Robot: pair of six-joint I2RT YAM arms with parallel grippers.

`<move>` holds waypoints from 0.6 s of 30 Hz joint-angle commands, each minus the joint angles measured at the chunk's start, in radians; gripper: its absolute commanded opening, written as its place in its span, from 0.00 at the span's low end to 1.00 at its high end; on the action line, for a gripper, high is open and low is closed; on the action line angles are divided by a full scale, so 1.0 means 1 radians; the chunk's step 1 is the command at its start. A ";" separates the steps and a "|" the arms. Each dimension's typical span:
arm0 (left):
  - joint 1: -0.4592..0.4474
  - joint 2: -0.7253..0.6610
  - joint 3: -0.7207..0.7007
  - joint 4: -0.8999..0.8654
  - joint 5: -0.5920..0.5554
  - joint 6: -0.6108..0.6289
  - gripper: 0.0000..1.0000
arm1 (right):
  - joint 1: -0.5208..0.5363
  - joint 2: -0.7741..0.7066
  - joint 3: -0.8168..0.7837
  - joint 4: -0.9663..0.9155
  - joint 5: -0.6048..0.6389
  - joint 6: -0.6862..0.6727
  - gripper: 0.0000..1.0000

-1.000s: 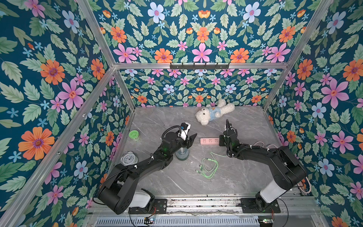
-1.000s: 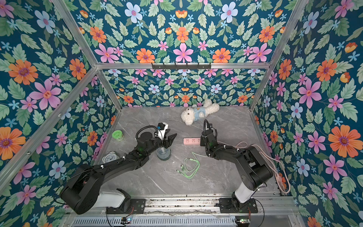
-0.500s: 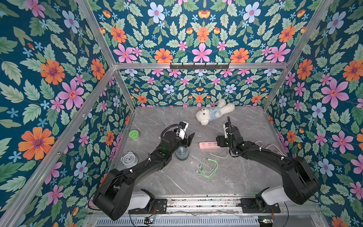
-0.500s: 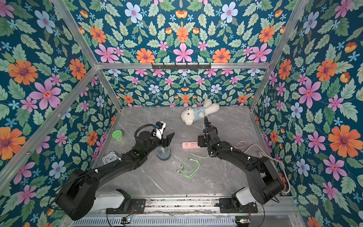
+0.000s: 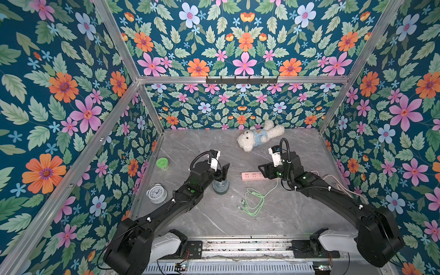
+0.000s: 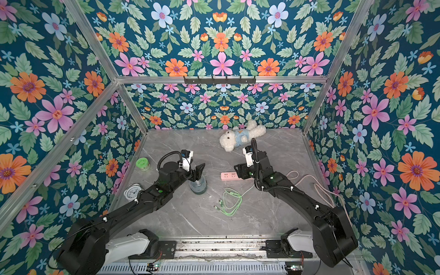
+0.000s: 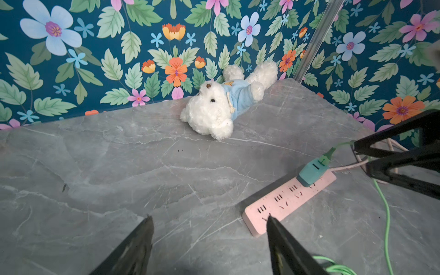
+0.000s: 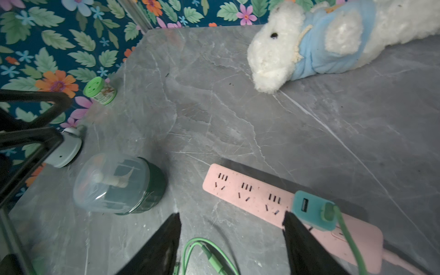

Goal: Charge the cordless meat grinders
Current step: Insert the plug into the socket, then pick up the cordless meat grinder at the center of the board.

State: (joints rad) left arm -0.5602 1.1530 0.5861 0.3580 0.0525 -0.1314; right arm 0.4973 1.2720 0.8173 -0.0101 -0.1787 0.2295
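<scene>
Vs. 1 s ago: lifted off meat grinder (image 5: 221, 187) w/ left gripper (image 5: 222, 172), backed away from pink power strip (image 5: 251, 175) w/ right gripper (image 8: 230, 214). Now spread wide on both, holding nothing.

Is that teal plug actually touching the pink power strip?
Touching. The right wrist view shows the teal plug seated on the pink power strip, no gap between them.

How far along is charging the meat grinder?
Done: the teal adapter sits in the pink power strip with the green cable attached. In hand: nothing; the left gripper and right gripper are both open, the left by the grinder, the right by the strip. To do: the cable's free end lies coiled beside the grinder, not plugged into it.
</scene>
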 commanded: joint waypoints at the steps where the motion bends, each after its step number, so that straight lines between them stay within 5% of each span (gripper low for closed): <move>1: 0.002 -0.036 -0.018 -0.079 -0.024 -0.047 0.77 | 0.031 -0.036 -0.016 0.035 -0.093 -0.067 0.70; 11: -0.011 -0.063 -0.078 -0.147 -0.031 -0.085 0.80 | 0.176 -0.084 -0.144 0.065 -0.279 -0.164 0.65; 18: -0.030 -0.057 -0.157 -0.052 -0.027 -0.082 0.80 | 0.295 -0.034 -0.187 0.021 -0.240 -0.193 0.66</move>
State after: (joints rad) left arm -0.5896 1.0904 0.4458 0.2474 0.0242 -0.2058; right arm 0.7654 1.2224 0.6388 0.0235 -0.4168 0.0681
